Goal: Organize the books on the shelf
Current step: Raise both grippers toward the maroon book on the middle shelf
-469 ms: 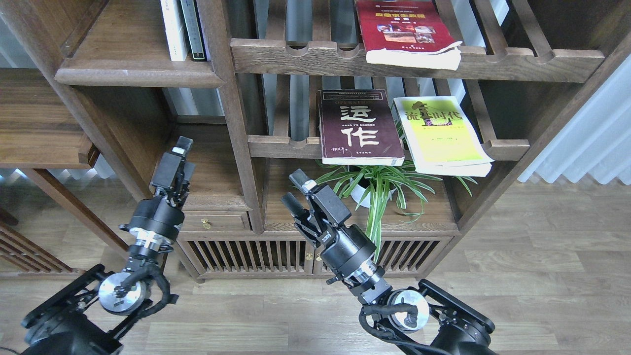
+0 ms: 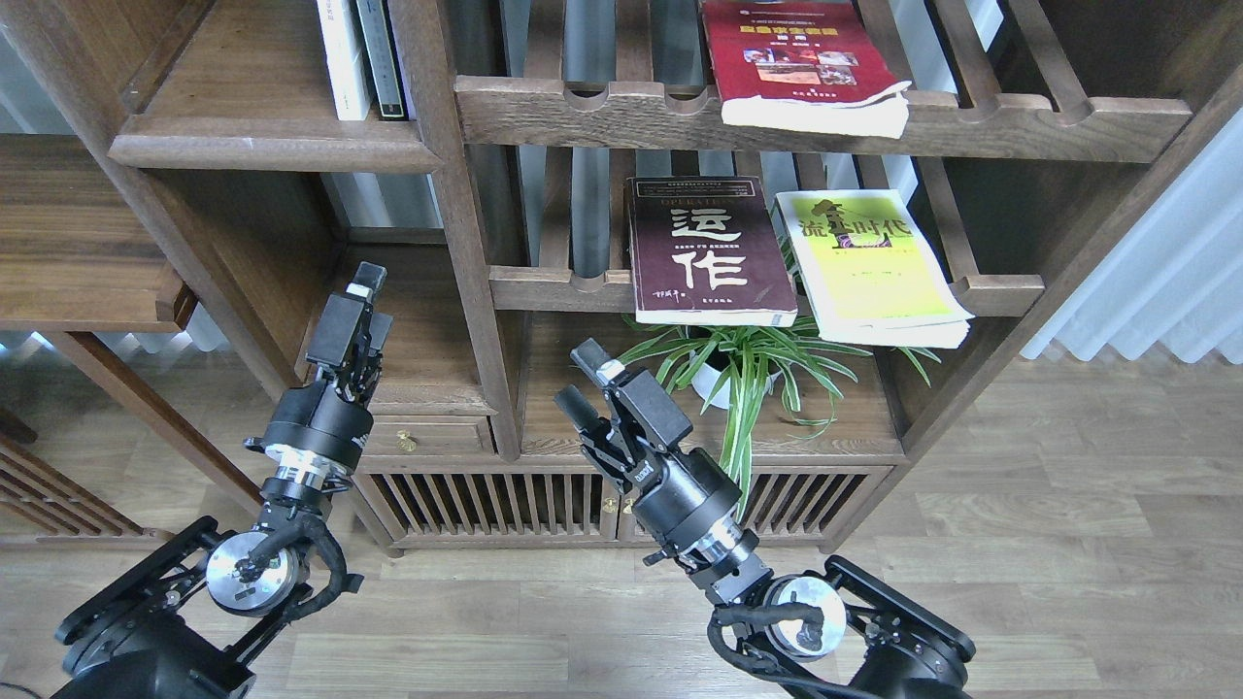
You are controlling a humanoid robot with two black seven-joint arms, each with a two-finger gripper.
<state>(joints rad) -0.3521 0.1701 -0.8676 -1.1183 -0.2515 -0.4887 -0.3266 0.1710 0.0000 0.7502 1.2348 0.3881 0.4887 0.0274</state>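
1. The solid shelf (image 2: 262, 146) is the upper-left board of the bookcase (image 2: 466, 243), carrying upright books at its right end.
2. The maroon book (image 2: 707, 250) and yellow-green book (image 2: 869, 264) lie on a slatted rack right of and below that shelf; the red book (image 2: 791, 58) lies on the rack above.
3. Right gripper (image 2: 587, 381), fingers parted and holding nothing, hangs below the maroon book.
4. Left gripper (image 2: 361, 291), below the shelf: cannot tell whether spread or closed.

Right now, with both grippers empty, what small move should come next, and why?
Probably raise the right gripper toward the maroon book. That gripper is open and sits below the book's overhanging front edge. All three books lie on slatted racks, none on the solid shelf. The left gripper is farther away, and whether its fingers are spread cannot be told.
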